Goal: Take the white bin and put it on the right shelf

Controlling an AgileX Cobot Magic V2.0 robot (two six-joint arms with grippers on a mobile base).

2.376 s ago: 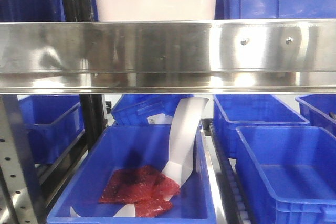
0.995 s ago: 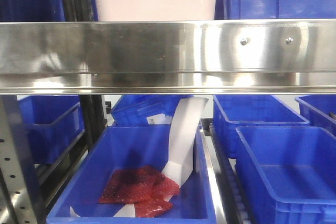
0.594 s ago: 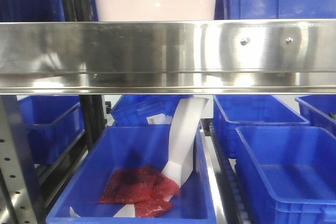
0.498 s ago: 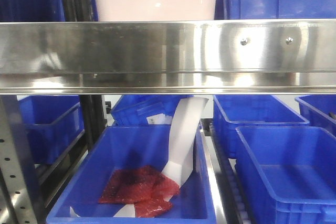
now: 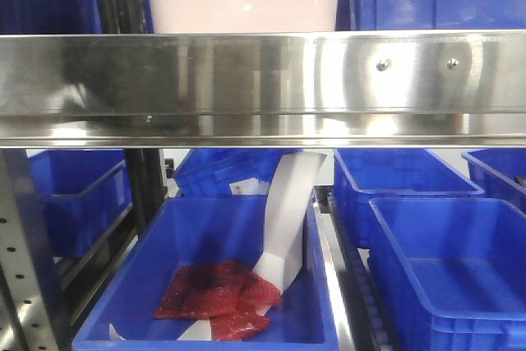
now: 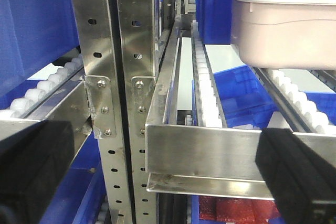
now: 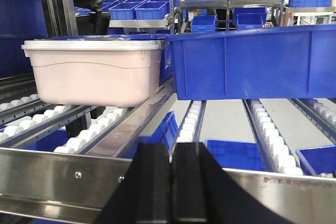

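Though unheld, pale pinkish-white bin [image 7: 94, 74], wavy-banded, flat-lidded; left jaws apart, right jaws together.

The left black parallel-finger gripper [image 6: 167, 174] stands wide open. In its wrist view one blocky black finger [image 6: 32, 174] fills the lower left corner and its twin [image 6: 300, 174] fills the lower right, well apart. Both are blurred by closeness and reach forward roughly level. The right black parallel-finger gripper [image 7: 172, 156] is closed. Its two flat black fingers [image 7: 153, 182] rise from the bottom middle of its wrist view, pressed together along a thin upright seam with no object clamped between them.
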